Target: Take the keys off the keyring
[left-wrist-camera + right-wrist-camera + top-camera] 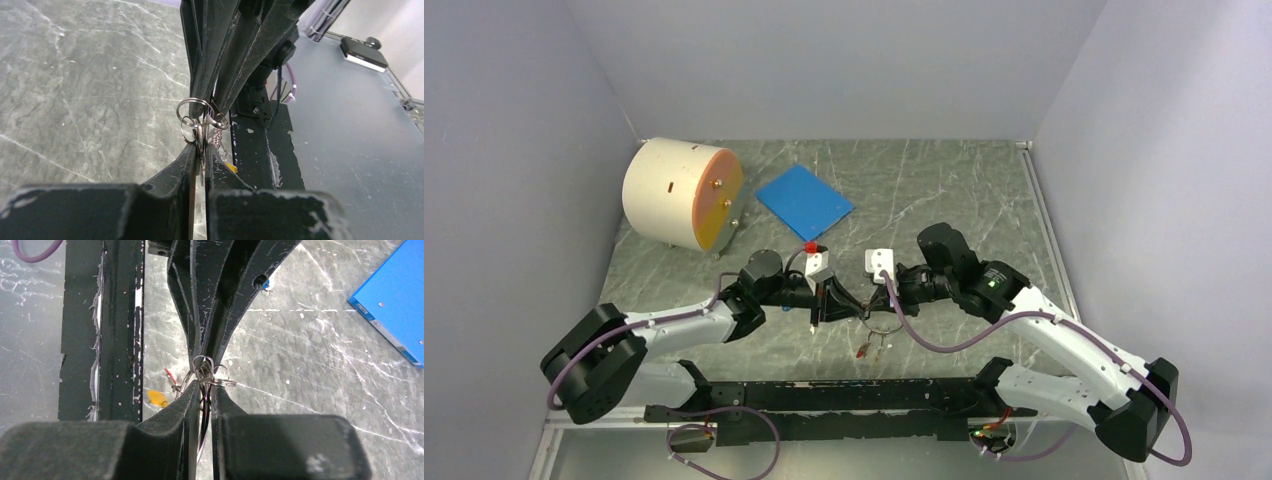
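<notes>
My two grippers meet tip to tip over the middle of the table. The left gripper [854,311] [201,149] is shut on a thin flat metal key blade [201,162] hanging from small silver rings [192,116]. Facing it, the right gripper [876,308] [204,387] is shut on the keyring [201,440], whose thin wire runs down between its fingers. More small rings [221,381] bunch at the pinch point. A red key [170,375] [864,349] and an orange tag [156,398] dangle below, just above the tabletop.
A blue square pad [804,200] [395,310] lies at the back, with a cream cylinder with an orange face [682,192] to its left. A small red cap sits on top of the left gripper's white mount. A black frame rail [824,395] [100,330] runs along the near edge.
</notes>
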